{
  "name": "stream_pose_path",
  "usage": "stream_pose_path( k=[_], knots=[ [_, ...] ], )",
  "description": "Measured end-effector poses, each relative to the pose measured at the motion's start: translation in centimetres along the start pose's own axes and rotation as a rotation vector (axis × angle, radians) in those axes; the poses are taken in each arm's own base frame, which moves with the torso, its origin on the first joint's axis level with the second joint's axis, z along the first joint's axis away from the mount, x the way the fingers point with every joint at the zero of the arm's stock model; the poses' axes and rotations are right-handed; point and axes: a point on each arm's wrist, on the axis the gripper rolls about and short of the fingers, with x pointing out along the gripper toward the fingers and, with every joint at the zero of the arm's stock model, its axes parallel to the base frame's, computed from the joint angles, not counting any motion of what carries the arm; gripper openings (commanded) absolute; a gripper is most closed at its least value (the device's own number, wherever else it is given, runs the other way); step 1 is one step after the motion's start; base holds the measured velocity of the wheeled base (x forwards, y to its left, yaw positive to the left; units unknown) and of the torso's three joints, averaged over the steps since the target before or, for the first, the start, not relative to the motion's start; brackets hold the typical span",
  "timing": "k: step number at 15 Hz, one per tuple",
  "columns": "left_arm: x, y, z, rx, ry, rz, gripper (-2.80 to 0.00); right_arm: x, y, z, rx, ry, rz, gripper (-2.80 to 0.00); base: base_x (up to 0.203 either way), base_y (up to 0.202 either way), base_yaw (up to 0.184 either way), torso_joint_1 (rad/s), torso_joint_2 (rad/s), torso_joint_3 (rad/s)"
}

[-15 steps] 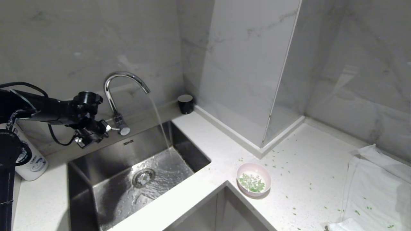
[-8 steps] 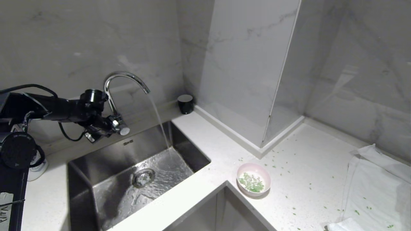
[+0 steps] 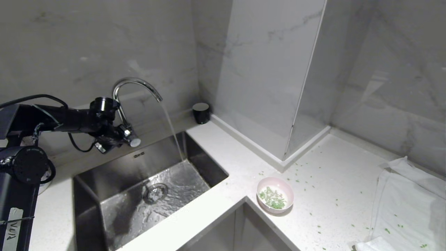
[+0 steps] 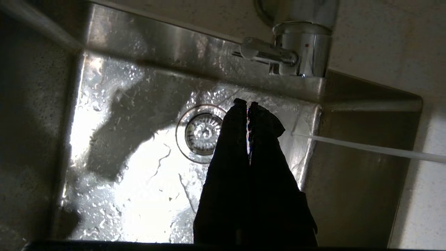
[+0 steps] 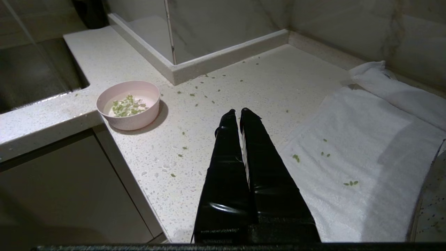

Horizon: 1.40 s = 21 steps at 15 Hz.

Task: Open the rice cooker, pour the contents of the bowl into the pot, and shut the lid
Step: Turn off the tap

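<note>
Left arm advanced along sink's back edge — black left gripper [image 3: 122, 135], fingers pressed together, now at chrome tap lever [image 4: 264, 54]; water running into steel sink [image 3: 87, 181]. Step in hand: tap, not cooker; no rice cooker visible. Small pale pink bowl [image 3: 275, 195] with chopped green bits [image 3: 273, 198] at bench's inner corner. Right gripper [image 5: 236, 113] pressed together, empty, over bench. Next: nudge lever shut, likely.

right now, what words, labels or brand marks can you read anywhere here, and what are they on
No text reads clearly enough to quote.
Tape strip on the robot's left arm: handwritten letters, sideways, too unclear to read.
Small mark on the sink back wall: too small to read.
Bowl, faucet, towel: no lettering visible.
</note>
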Motion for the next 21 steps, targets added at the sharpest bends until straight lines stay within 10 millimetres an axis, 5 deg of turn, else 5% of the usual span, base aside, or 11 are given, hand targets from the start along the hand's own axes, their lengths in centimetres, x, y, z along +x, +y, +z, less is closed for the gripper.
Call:
stream_pose_path(
  k=[14, 21],
  knots=[
    [2.9, -0.1, -0.1, -0.037, -0.184, 0.036, -2.8, 0.0, 0.0, 0.0, 0.0, 0.0, 0.0, -2.8, 0.0, 0.0, 0.0, 0.0, 0.0, 0.0],
    [2.6, -0.1, -0.1, -0.054, -0.179, 0.052, -2.8, 0.0, 0.0, 0.0, 0.0, 0.0, 0.0, -2.8, 0.0, 0.0, 0.0, 0.0, 0.0, 0.0]
  ],
)
